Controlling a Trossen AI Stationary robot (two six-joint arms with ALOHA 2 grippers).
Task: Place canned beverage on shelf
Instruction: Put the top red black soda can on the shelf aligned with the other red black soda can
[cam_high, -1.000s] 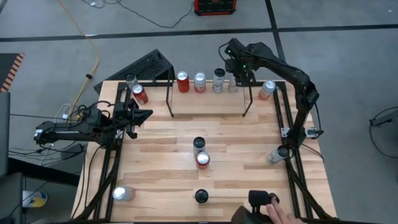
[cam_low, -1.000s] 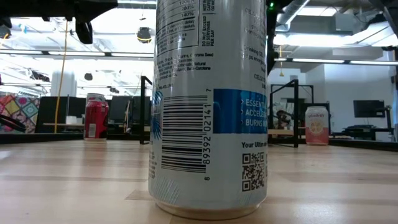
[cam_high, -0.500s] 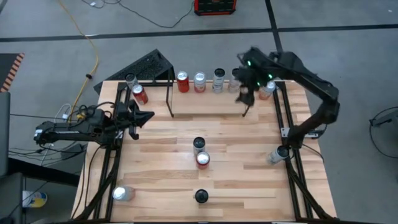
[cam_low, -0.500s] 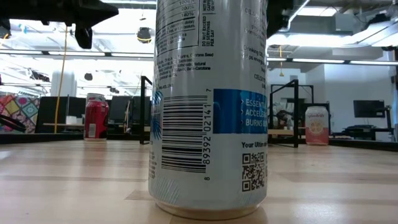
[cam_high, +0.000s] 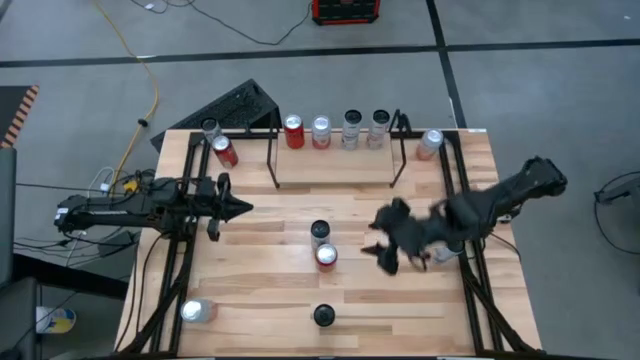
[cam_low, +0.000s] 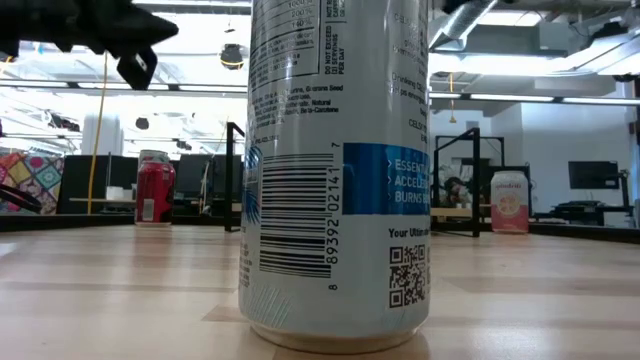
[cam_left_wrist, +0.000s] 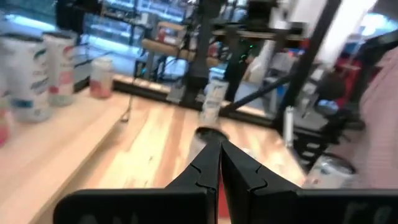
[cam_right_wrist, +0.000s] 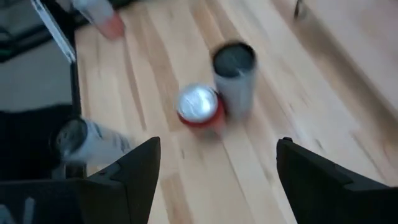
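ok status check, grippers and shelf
Right gripper open, empty, mid-table beside red can. Left gripper shut, waiting at left. Shelf holds four cans. Nothing blocking.

The high view looks straight down on the whole table (cam_high: 280, 270). The low view sits at tabletop level, very near 1 can (cam_low: 335, 170). Both wrist views share the 2 central cans (cam_right_wrist: 214, 99).

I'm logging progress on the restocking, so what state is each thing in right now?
shelf: holds four upright cans.
red can: upright mid-table, touching the dark-topped can.
right hand: open, empty, beside that pair.
left hand: shut, empty, at the table's left.
silver can: standing upright.
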